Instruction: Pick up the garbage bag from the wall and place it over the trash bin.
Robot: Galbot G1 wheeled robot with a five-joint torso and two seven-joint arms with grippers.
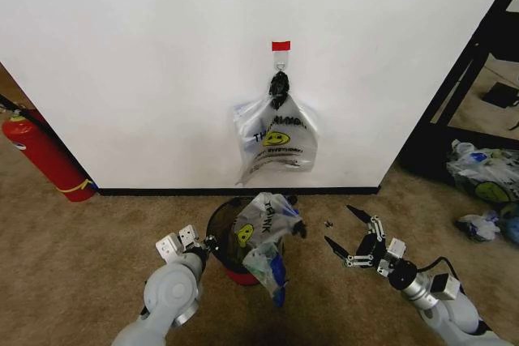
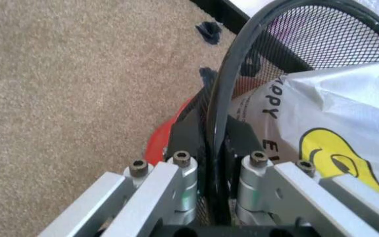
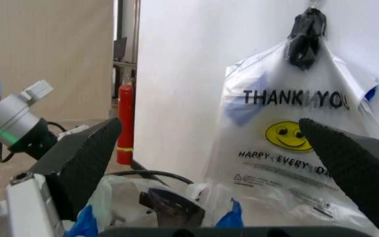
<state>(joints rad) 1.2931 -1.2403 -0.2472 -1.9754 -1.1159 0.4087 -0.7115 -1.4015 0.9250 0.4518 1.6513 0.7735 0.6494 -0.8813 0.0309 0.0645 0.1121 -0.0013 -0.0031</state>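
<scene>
Landmark: the trash bin (image 1: 220,242), a round black mesh bin with a red base, stood on the carpet (image 1: 81,249) just in front of the wall (image 1: 162,62).
Garbage bag: the garbage bag (image 1: 263,237), thin and see-through with a yellow smiley face and black lettering, lay draped over the bin's rim on the side toward the right arm, part of it hanging down outside the bin toward the carpet; in the left wrist view the bag (image 2: 334,133) filled the bin's mouth behind the mesh.
Left gripper: the left gripper (image 2: 210,153) sat at the bin's rim on the side away from the bag's hanging part, its fingers drawn narrow and clamped on the black rim wire and mesh of the bin (image 2: 288,44); in the head view it (image 1: 203,245) touched the bin's edge.
Right gripper: the right gripper (image 1: 345,237) hovered beside the bin, apart from it and from the bag, its fingers (image 1: 361,216) spread wide with nothing between them.
Wall: white with a black skirting strip, directly behind the bin.
Hook: a hook (image 1: 280,59) under a small red tape square (image 1: 280,45) was on the wall above the bin.
Bunch of bags: a thicker bunch of like bags (image 1: 276,139) topped by a black knot (image 1: 279,87) hung from the hook, above and behind the bin.
Fire extinguisher: a red fire extinguisher (image 1: 45,155) stood upright at the wall's foot, well apart from the bin on the left arm's side.
Sacks: clear sacks of bottles and rubbish (image 1: 482,176) lay on the floor well apart from the bin, past the right arm.
</scene>
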